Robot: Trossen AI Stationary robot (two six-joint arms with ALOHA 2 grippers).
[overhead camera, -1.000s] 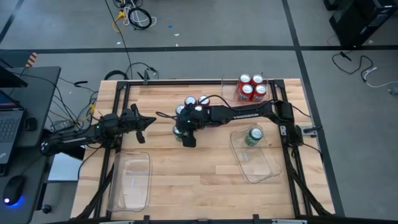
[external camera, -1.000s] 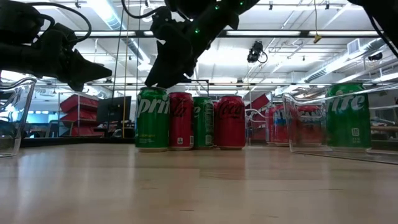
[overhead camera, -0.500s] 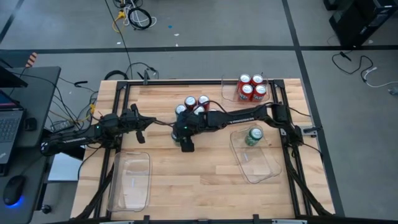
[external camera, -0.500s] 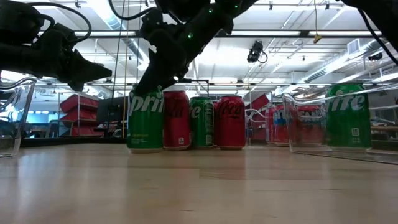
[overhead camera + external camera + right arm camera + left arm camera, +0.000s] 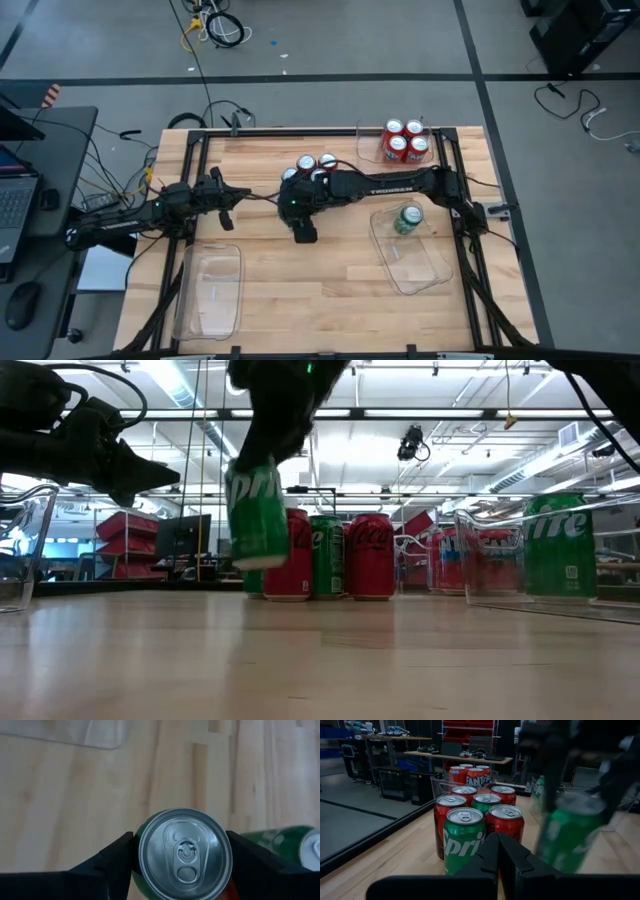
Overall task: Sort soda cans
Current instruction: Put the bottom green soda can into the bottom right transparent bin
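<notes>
Green can (image 5: 257, 512) is pinched in the right claw (image 5: 303, 226), lifted off the counter (image 5: 330, 270) at frame centre, tilted. Risk: it slips or clips the cluster of cans (image 5: 330, 555) behind. Left claw (image 5: 228, 200) is shut, idle at left.

Cans clustering on the wooden table ahead of the left arm's pressed-together fingers

The left gripper (image 5: 498, 851) is sitting at the bottom centre of the frame, its two dark fingers (image 5: 512, 857) touching each other. Just beyond them a green Sprite can (image 5: 464, 839) is standing upright, with red cans (image 5: 504, 820) and another green can (image 5: 485, 802) crowding behind it on the table (image 5: 405, 855). At the right of the frame a blurred green can (image 5: 569, 835) is hanging tilted, off the wood, under a dark blurred arm (image 5: 580, 750). Further back, upper centre, a clear bin (image 5: 440, 785) is holding red cans, one reading Fanta (image 5: 477, 778). Shelving and a workbench are showing in the room behind.
</notes>
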